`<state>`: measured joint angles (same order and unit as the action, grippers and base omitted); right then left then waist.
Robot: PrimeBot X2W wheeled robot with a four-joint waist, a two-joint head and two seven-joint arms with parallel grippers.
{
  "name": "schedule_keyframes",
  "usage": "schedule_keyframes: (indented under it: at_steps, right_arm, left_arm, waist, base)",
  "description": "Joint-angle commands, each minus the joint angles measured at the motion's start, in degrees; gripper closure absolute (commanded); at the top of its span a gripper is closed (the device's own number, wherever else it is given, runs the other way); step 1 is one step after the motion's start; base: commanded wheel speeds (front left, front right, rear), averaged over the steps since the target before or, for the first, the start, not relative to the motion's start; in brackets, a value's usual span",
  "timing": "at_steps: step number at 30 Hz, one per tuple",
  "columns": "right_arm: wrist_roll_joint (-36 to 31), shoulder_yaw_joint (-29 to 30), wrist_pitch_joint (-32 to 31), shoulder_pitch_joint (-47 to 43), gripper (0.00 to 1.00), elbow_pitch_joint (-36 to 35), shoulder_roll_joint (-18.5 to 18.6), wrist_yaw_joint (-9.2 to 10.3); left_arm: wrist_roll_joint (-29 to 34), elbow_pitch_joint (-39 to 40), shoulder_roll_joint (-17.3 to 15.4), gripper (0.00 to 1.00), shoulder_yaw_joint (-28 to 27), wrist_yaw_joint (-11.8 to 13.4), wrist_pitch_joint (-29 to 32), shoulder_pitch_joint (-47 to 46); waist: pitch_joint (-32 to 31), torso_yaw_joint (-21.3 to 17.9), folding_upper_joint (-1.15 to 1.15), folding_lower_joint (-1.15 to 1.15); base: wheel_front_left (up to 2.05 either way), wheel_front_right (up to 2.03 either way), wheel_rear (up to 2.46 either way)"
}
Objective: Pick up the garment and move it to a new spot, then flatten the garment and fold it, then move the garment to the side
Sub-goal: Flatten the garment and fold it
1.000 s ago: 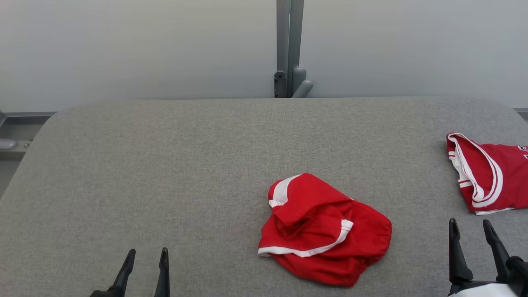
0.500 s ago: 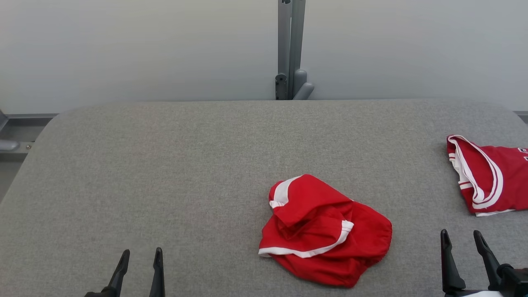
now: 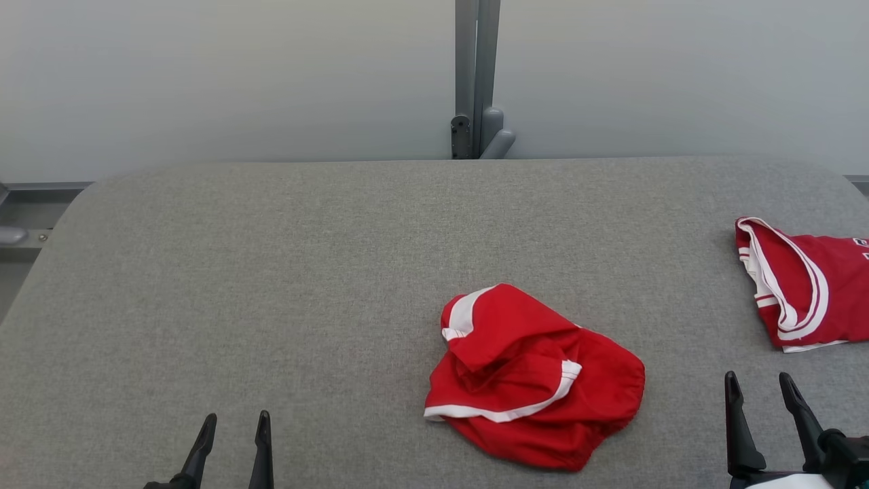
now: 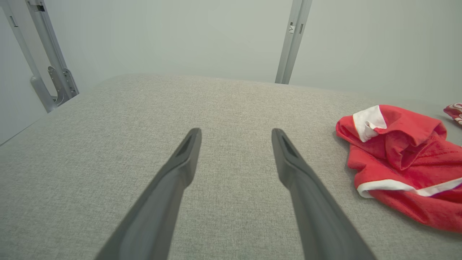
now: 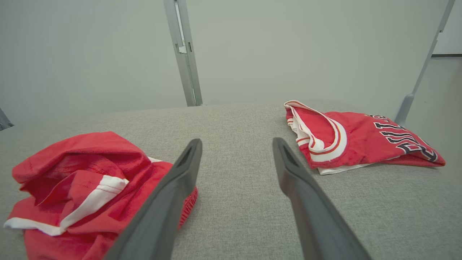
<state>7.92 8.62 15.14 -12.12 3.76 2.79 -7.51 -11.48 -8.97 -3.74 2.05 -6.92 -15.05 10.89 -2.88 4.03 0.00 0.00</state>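
A crumpled red garment with white trim lies in a heap on the grey padded table, right of centre and near the front. It also shows at the right of the left wrist view and the lower left of the right wrist view. My left gripper stands open at the lower left, well to the left of the heap, with nothing between its fingers. Low at the right, my right gripper is open and empty, just right of the heap.
A folded red jersey with white bands and lettering lies at the table's right edge, seen again in the right wrist view. A grey metal post stands behind the table's far edge against a pale wall.
My right gripper has dropped lower and slightly left in the head view; my left gripper sank a little. The picture shifted slightly with the camera. The garment lies as before.
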Motion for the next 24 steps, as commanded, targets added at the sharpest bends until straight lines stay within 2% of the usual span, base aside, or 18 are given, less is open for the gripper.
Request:
schedule_keyframes:
  at_steps: [1,6,10,16,20,22,23,24]
  right_arm:
    - [0.3,0.0,0.0,0.7,0.0,-0.3,0.2,0.05]
    - [0.4,-0.1,0.0,1.1,0.0,-0.4,0.2,0.05]
    - [0.3,-0.6,0.0,1.9,0.0,-0.5,0.2,0.05]
    - [0.9,-1.5,0.0,3.2,0.0,-0.4,0.2,0.05]
    - [1.3,-2.3,0.0,4.1,0.0,-0.5,0.2,0.05]
    - [1.4,-2.6,0.0,4.6,0.0,-0.6,0.2,0.05]
    - [1.7,-3.0,0.0,5.5,0.0,-0.7,0.2,0.05]
    - [1.7,-3.0,0.0,5.5,0.0,-0.7,0.2,0.05]
  left_arm:
    - [0.3,0.0,0.2,0.0,-0.1,-0.2,-0.1,-0.2]
    - [0.6,-0.6,0.5,0.0,1.1,-0.5,-0.1,-1.6]
    - [-0.1,-0.7,0.7,0.0,5.7,-0.6,-0.1,-3.8]
    - [-2.1,-1.2,0.8,0.0,19.0,-0.6,0.2,-10.7]
    - [-4.8,-0.8,0.8,0.0,28.9,-0.6,4.1,-17.3]
    - [-5.4,-0.5,0.8,0.0,30.8,-0.6,5.2,-19.0]
    - [-6.5,-0.7,0.7,0.0,34.1,-0.6,7.3,-22.5]
    - [-6.5,-0.7,0.7,0.0,34.1,-0.6,7.3,-22.5]
  waist:
    - [0.1,0.0,0.0,0.0]
    - [0.4,-0.4,0.0,0.0]
    - [1.1,-1.6,0.0,0.0]
    - [2.3,-4.8,0.0,0.0]
    - [3.6,-7.4,0.0,0.0]
    - [4.3,-8.2,0.0,0.0]
    - [5.6,-9.6,0.0,0.0]
    - [5.6,-9.6,0.0,0.0]
  base:
    - [0.0,0.0,0.0]
    - [0.0,0.0,0.0]
    - [0.0,0.0,0.0]
    - [0.0,0.0,0.0]
    - [0.0,0.0,0.0]
    - [0.0,0.0,0.0]
    - [0.0,0.0,0.0]
    - [0.0,0.0,0.0]
